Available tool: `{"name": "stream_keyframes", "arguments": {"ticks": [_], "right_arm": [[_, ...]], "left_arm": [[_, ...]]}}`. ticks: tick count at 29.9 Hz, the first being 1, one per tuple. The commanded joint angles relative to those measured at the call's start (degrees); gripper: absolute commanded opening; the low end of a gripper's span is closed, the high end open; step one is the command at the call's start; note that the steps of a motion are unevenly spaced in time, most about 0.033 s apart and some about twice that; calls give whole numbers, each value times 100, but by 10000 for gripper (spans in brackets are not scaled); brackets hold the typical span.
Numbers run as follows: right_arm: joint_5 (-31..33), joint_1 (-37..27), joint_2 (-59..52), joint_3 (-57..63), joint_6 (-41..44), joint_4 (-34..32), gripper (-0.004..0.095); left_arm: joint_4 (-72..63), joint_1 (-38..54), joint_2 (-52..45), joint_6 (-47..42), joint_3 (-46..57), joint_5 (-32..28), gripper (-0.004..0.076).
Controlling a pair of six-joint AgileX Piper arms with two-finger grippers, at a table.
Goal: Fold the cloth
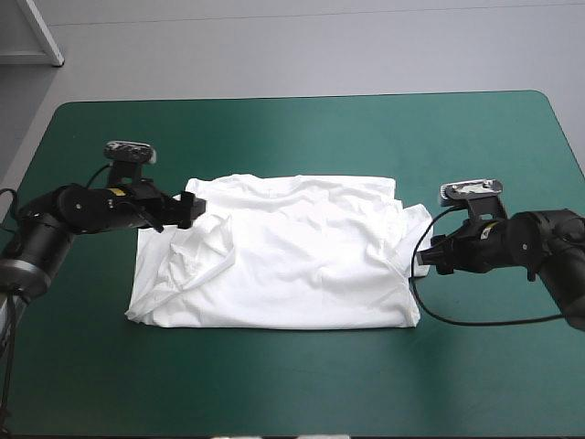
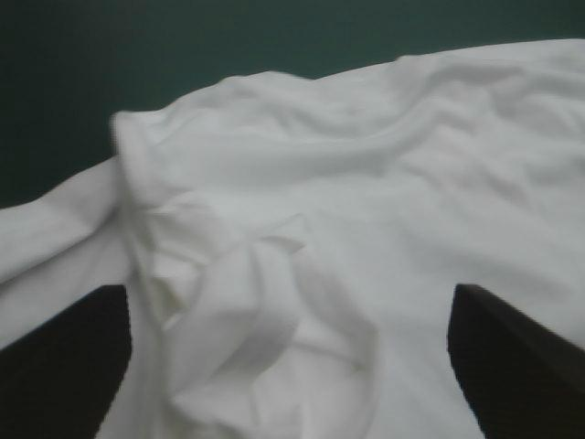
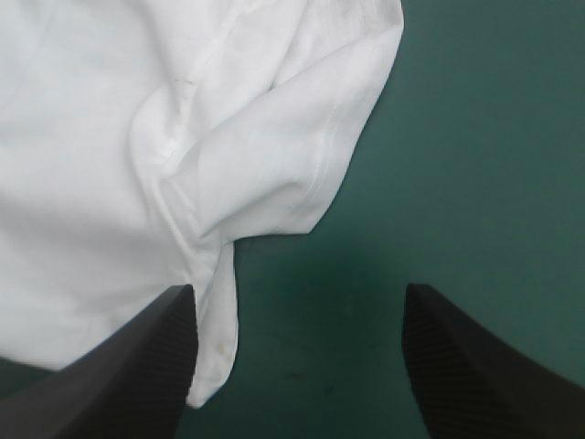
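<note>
T-shirt sleeve ahead of right jaws

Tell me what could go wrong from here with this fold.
1. The right gripper is open mostly over bare teal-green cover. Only a loose edge of the T-shirt lies by one finger, so closing may catch little or nothing.
2. The left gripper is open over a bunched sleeve. It may pinch uneven layers and carry the wrinkles into the fold.
</note>
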Motion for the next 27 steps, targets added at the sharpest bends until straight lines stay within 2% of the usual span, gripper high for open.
{"name": "stream_keyframes", "arguments": {"ticks": [1, 6, 13, 19, 22, 25, 27], "right_arm": [[-549, -55, 411, -156, 17, 71, 604], [-1008, -95, 1111, -235, 17, 139, 604], [-1233, -632, 2070, -555, -747, 1369, 603], [-1338, -754, 2517, -664, -1038, 1759, 603], [-1328, -754, 2712, -664, -1302, 2192, 596], [-1316, -754, 2840, -664, -1527, 2589, 521], [-1302, -727, 2849, -664, -1526, 2624, 418]], "left_arm": [[1133, 330, -455, -810, -248, 290, 682], [2265, 461, -772, -1322, -248, 773, 682], [2389, 461, -1149, -1405, -248, 1070, 682], [2452, 461, -1385, -1418, -248, 1136, 682], [2464, 461, -1421, -1418, -248, 1136, 682], [2473, 461, -1421, -1418, -248, 1215, 682], [2545, 461, -1421, -1418, -248, 1292, 682]]}}
